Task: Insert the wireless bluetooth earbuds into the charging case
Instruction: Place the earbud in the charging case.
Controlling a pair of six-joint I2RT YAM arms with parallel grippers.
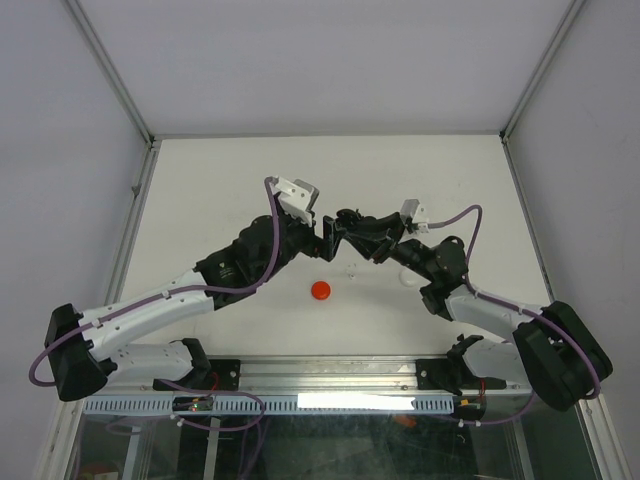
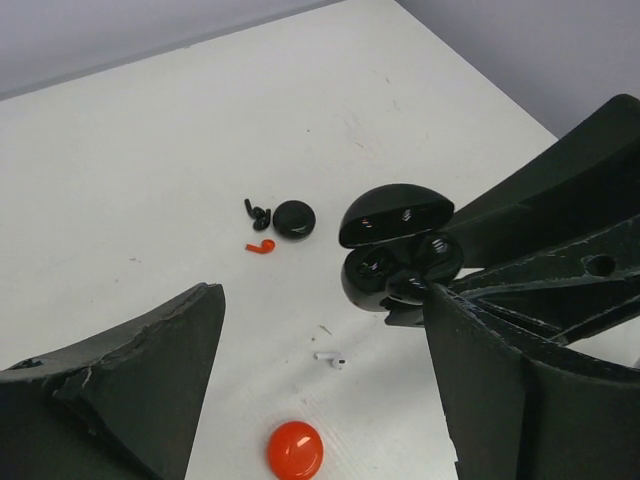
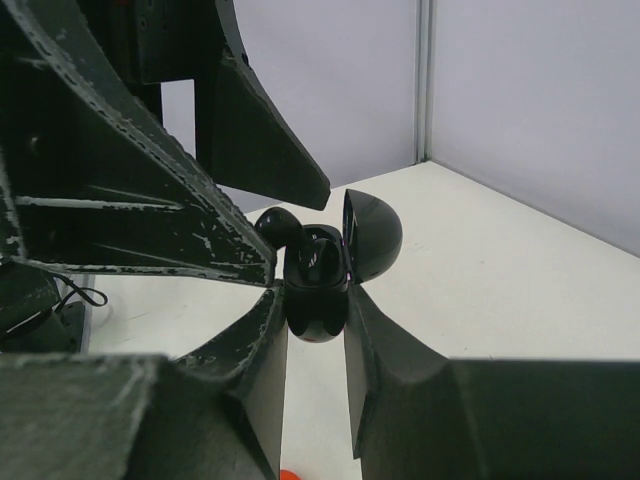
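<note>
My right gripper (image 3: 315, 300) is shut on an open black charging case (image 3: 318, 290) and holds it above the table, lid (image 3: 372, 235) swung to the right. A black earbud (image 3: 279, 227) sits at the case's upper left rim. My left gripper (image 2: 322, 295) is open, and its right finger (image 2: 500, 390) touches the case (image 2: 395, 255). On the table lie a white earbud (image 2: 332, 358), a red earbud (image 2: 260, 246) and black earbuds (image 2: 258, 213). In the top view both grippers meet at mid-table (image 1: 338, 230).
A red round puck (image 2: 295, 450) lies near my left gripper and shows in the top view (image 1: 320, 290). A black round puck (image 2: 294, 219) lies beside the black earbuds. A white round object (image 1: 408, 280) sits under my right arm. Cage walls stand around the table.
</note>
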